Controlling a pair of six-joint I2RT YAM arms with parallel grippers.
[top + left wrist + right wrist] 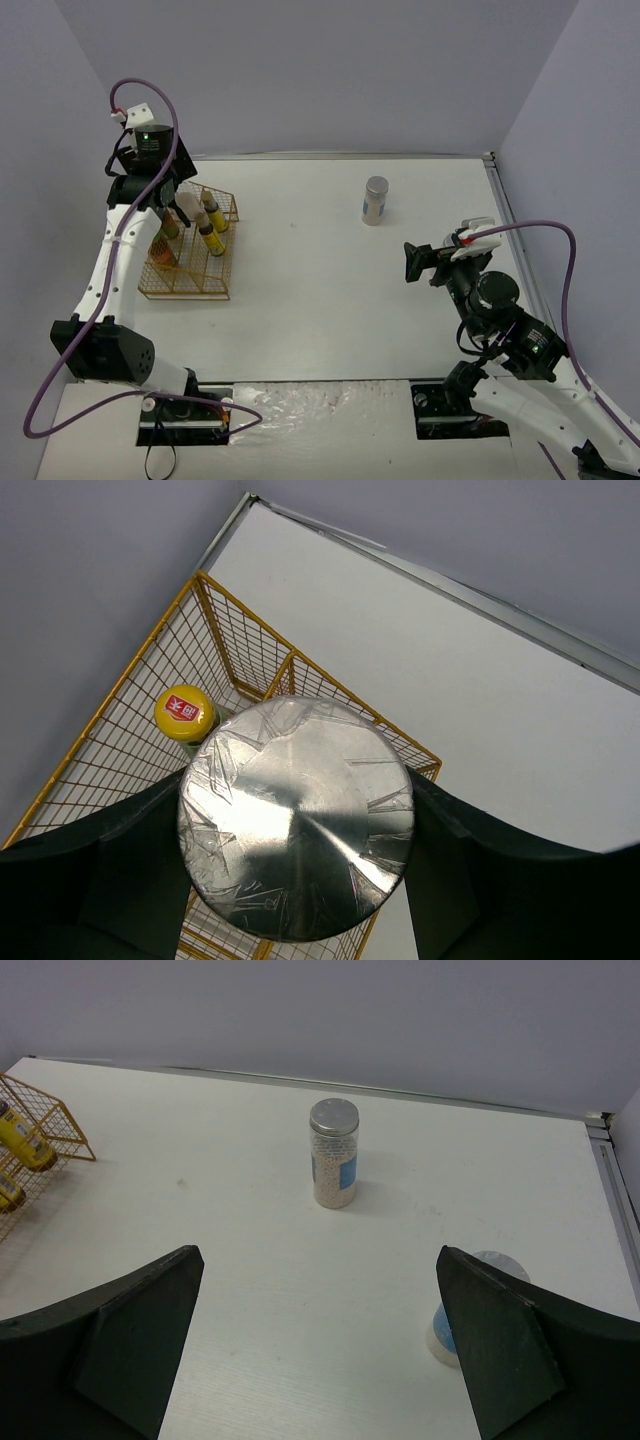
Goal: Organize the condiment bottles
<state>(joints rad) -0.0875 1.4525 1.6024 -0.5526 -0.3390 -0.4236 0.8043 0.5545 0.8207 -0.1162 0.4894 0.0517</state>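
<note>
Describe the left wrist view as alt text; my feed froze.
The left gripper clamps a silver-lidded jar, seen lid-on from above, over the gold wire rack. A yellow-capped bottle stands in a rack compartment beside it, white table beyond.

In the middle of the left wrist frame, the silver-lidded jar (295, 818) shows a bright metallic lid under crinkled glossy film. Up and to its left are a glossy yellow plastic cap (185, 712) and the gold-coated wire rack (120, 730). The tabletop (250, 1280) is smooth matt white, and the right claw (318, 1255) has matt dark plastic fingers (130, 1340).
</note>
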